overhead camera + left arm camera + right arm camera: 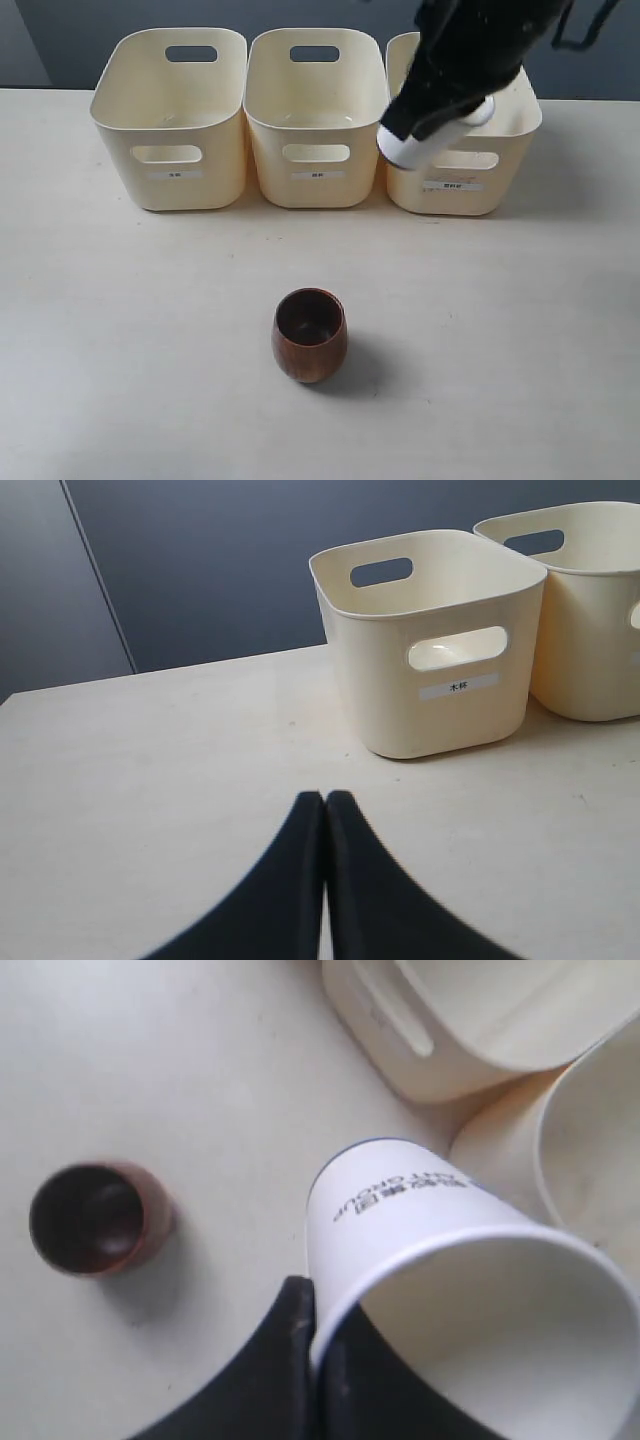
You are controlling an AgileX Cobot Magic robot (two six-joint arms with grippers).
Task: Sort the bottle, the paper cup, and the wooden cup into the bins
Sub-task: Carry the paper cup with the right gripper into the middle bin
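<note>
My right gripper (318, 1312) is shut on the rim wall of the white paper cup (400, 1210), one finger inside and one outside. It holds the cup (432, 138) tilted in the air in front of the right bin (495, 190). The dark wooden cup (310, 335) stands upright on the table in front of the bins, and shows too in the right wrist view (92, 1218). My left gripper (325, 798) is shut and empty over bare table, short of the left bin (430, 710). The bottle is out of view.
Three cream bins stand in a row at the back: left (175, 185), middle (315, 185) and right. The table's far edge runs just behind them against a dark wall.
</note>
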